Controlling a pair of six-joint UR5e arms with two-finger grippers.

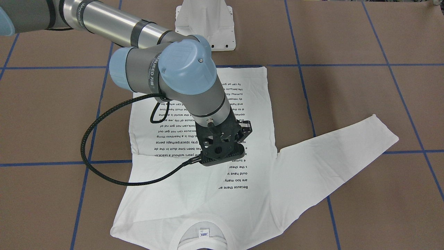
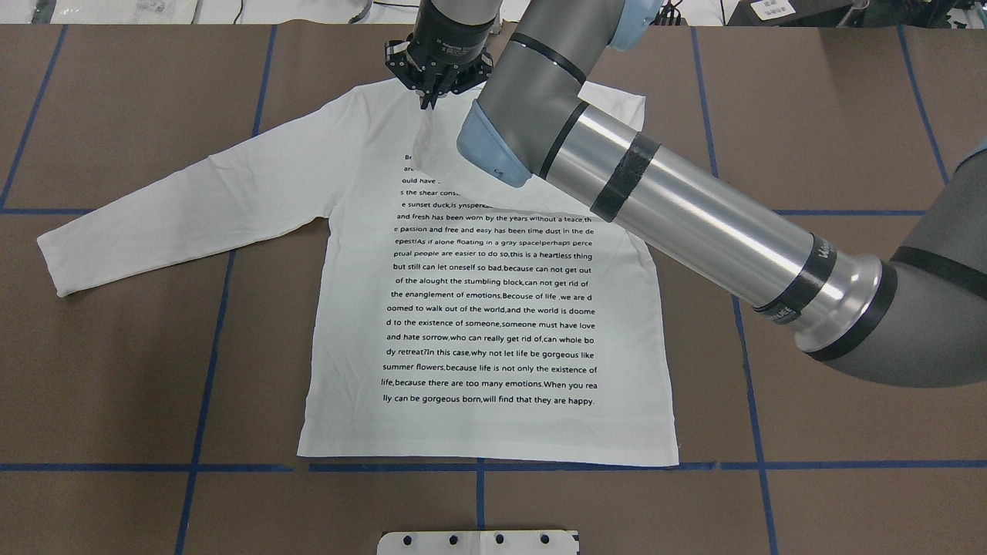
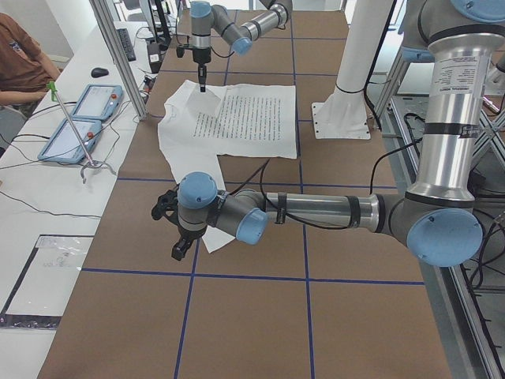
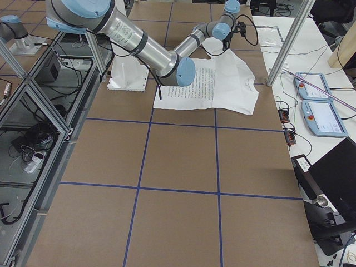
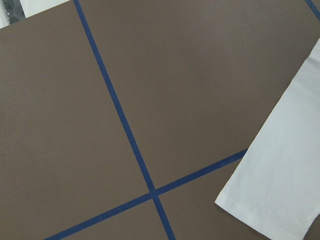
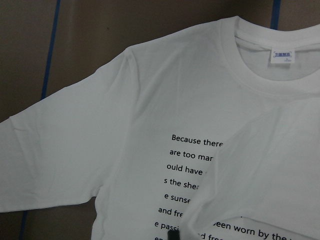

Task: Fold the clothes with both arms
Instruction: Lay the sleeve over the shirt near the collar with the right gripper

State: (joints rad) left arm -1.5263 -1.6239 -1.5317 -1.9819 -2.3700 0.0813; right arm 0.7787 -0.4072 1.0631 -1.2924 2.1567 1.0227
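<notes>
The white long-sleeved T-shirt [image 2: 493, 308] lies flat, print side up, with its collar [image 1: 203, 236] at the far edge from the robot. Its left sleeve [image 2: 154, 208] lies stretched out on the table. The other sleeve is drawn across the upper lines of text. My right gripper [image 2: 426, 102] hangs over the chest near the collar, shut on the end of that sleeve; a fingertip [image 6: 172, 235] shows in the right wrist view. My left gripper [image 3: 178, 251] hovers by the left sleeve's cuff [image 5: 280, 190]; I cannot tell whether it is open or shut.
The white pedestal base [image 1: 204, 24] stands at the robot's edge of the brown table, which has blue tape lines [image 2: 208, 308]. A side table with teach pendants [image 3: 95, 99] and a seated person [image 3: 20, 55] lie beyond the collar side.
</notes>
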